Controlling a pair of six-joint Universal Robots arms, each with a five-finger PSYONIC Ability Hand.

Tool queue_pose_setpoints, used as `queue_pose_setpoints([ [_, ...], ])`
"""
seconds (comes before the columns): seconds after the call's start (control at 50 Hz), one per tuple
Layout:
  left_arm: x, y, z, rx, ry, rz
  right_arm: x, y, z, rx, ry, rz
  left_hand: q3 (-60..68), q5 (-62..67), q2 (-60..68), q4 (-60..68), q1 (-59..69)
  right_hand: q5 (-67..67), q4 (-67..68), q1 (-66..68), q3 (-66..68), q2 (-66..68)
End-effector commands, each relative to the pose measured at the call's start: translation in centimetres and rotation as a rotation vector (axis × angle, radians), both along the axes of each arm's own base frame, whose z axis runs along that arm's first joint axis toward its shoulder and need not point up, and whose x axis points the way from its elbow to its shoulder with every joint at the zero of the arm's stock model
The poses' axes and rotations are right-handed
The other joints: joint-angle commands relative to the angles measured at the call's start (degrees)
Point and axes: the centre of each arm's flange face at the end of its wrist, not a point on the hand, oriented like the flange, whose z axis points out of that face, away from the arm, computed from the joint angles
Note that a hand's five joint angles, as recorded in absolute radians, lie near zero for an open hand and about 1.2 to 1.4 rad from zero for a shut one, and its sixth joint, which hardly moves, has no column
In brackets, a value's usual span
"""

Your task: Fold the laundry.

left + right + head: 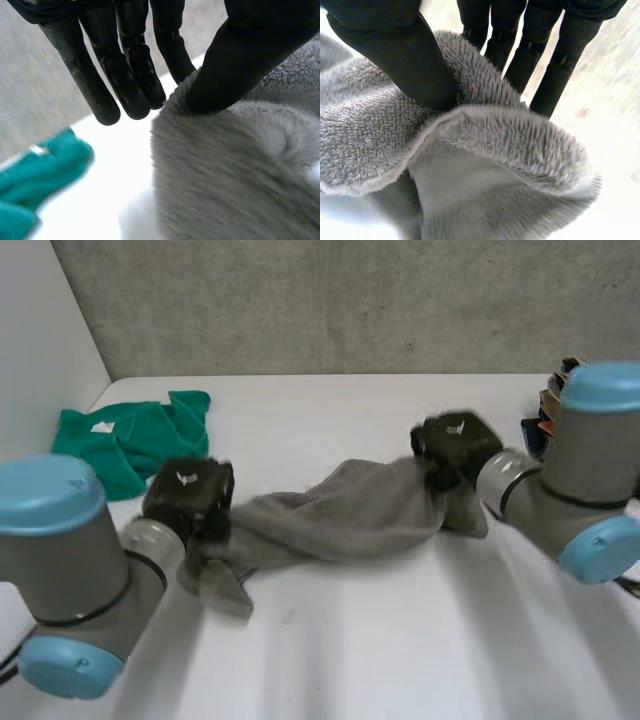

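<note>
Bench (400,640): white, standing before a grey wall (350,300).
Green cloth (130,435): lying crumpled at the far left, apart from the towel.
Left hand (190,495): pinching the towel's left end, thumb (240,60) pressing the cloth toward straight fingers (130,75).
Grey towel (340,515): stretching between both hands, sagging at mid-bench.
Right hand (455,445): gripping the towel's right end, its thumb (415,65) squeezing the pile against straight fingers (555,75).

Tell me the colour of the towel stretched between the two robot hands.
The towel is plain grey, clearest in the right wrist view.
</note>
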Motion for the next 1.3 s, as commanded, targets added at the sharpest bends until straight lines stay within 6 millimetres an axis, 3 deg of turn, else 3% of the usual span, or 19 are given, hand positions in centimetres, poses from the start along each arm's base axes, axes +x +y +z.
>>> queue_pose_setpoints([
  [0.02, 0.2, 1.3, -0.1, 0.017, -0.025, -0.016, 0.0, 0.9, -3.1, 0.017, 0.140, 0.003, 1.18, 3.68, 0.92, 0.76, 4.23, 13.51, 11.51, 15.87, 12.32, 12.59],
  [0.08, 0.7, 2.2, 2.1, -0.019, -0.015, -0.008, -0.2, 1.6, -2.9, 0.018, 0.148, 0.010, -19.36, -16.86, -19.62, -19.78, -16.31, 13.51, 11.51, 15.87, 12.32, 12.59],
  [0.16, 1.0, 3.0, 4.7, -0.071, -0.019, -0.015, -0.6, 2.7, -1.9, 0.011, 0.140, 0.020, -35.37, -32.88, -35.63, -35.79, -32.32, 13.51, 11.51, 15.87, 12.32, 12.59],
  [0.26, 0.7, 2.7, 6.7, -0.139, -0.047, -0.039, -1.0, 3.8, -1.8, 0.018, 0.139, 0.024, -36.26, -33.77, -36.53, -36.69, -33.22, 13.51, 11.51, 15.87, 12.32, 12.59],
  [0.34, -0.7, 0.9, 7.9, -0.199, -0.062, -0.064, -1.3, 4.5, -2.7, 0.038, 0.146, 0.030, -35.93, -33.43, -36.19, -36.35, -32.88, 13.51, 11.51, 15.87, 12.32, 12.59],
  [0.46, -3.6, -1.6, 5.4, -0.120, -0.145, -0.179, -1.7, 5.0, -2.9, 0.043, 0.151, 0.027, -35.76, -33.27, -36.02, -36.18, -32.71, 13.51, 11.51, 15.87, 12.32, 12.59],
  [0.62, -4.1, -3.5, 0.2, 0.149, -0.261, -0.229, -2.1, 5.1, -3.1, 0.046, 0.152, 0.018, -38.11, -35.61, -38.37, -38.53, -35.06, 13.51, 11.51, 15.87, 12.32, 12.59],
  [0.72, -3.6, -4.3, -1.0, 0.182, -0.274, -0.215, -2.0, 5.0, -3.1, 0.040, 0.149, 0.017, -35.94, -33.45, -36.21, -36.37, -32.90, 13.51, 11.51, 15.87, 12.32, 12.59],
  [0.76, -3.6, -4.3, -1.1, 0.185, -0.275, -0.213, -2.1, 5.0, -3.1, 0.039, 0.151, 0.016, -24.07, -21.57, -24.33, -24.49, -21.02, 13.51, 11.51, 15.87, 12.32, 12.59],
  [0.78, -3.6, -4.3, -1.0, 0.185, -0.272, -0.211, -2.1, 4.9, -3.1, 0.036, 0.150, 0.016, -4.17, -1.68, -4.43, -4.59, -1.12, 13.51, 11.51, 15.87, 12.32, 12.59],
  [0.82, -3.7, -4.2, -1.0, 0.181, -0.273, -0.213, -2.0, 4.9, -3.0, 0.034, 0.147, 0.016, 8.25, 10.74, 7.99, 7.83, 11.30, 13.51, 11.51, 15.87, 12.32, 12.59],
  [0.9, -3.9, -4.1, 0.2, 0.144, -0.248, -0.205, -1.9, 4.7, -2.5, 0.020, 0.138, 0.018, 11.65, 14.15, 11.39, 11.23, 14.70, 9.57, 7.57, 11.94, 8.38, 8.65],
  [0.92, -4.0, -4.1, 0.8, 0.128, -0.243, -0.204, -1.9, 4.6, -2.4, 0.018, 0.138, 0.018, 11.65, 14.15, 11.39, 11.23, 14.70, 1.71, -0.29, 4.07, 0.51, 0.79],
  [0.94, -3.9, -3.8, 2.2, 0.094, -0.226, -0.201, -1.8, 4.5, -2.0, 0.011, 0.130, 0.017, 11.65, 14.15, 11.39, 11.23, 14.70, -18.69, -20.69, -16.32, -19.88, -19.61],
  [1.02, -3.7, -3.0, 5.1, 0.039, -0.173, -0.192, -1.6, 3.9, -0.8, -0.019, 0.109, 0.012, 11.65, 14.15, 11.39, 11.23, 14.70, -56.49, -58.49, -54.13, -57.68, -57.41],
  [1.08, -3.6, -2.5, 6.2, 0.020, -0.149, -0.190, -1.7, 3.4, 0.6, -0.059, 0.100, 0.019, 11.65, 14.15, 11.39, 11.23, 14.70, -56.49, -58.49, -54.13, -57.68, -57.41],
  [1.16, -3.1, -1.4, 8.1, -0.019, -0.134, -0.186, -4.4, 1.3, 4.1, -0.098, 0.094, -0.017, 11.65, 14.15, 11.39, 11.23, 14.70, -56.49, -58.49, -54.13, -57.68, -57.41],
  [1.24, -2.2, 0.2, 9.6, -0.055, -0.124, -0.185, -5.7, 0.5, 6.7, -0.158, 0.139, 0.062, 11.65, 14.15, 11.39, 11.23, 14.70, -56.49, -58.49, -54.13, -57.68, -57.41],
  [1.3, -1.7, 1.1, 10.0, -0.065, -0.120, -0.184, -6.2, 0.1, 7.0, -0.185, 0.195, 0.130, 11.65, 14.15, 11.39, 11.23, 14.70, -56.49, -58.49, -54.13, -57.68, -57.41],
])
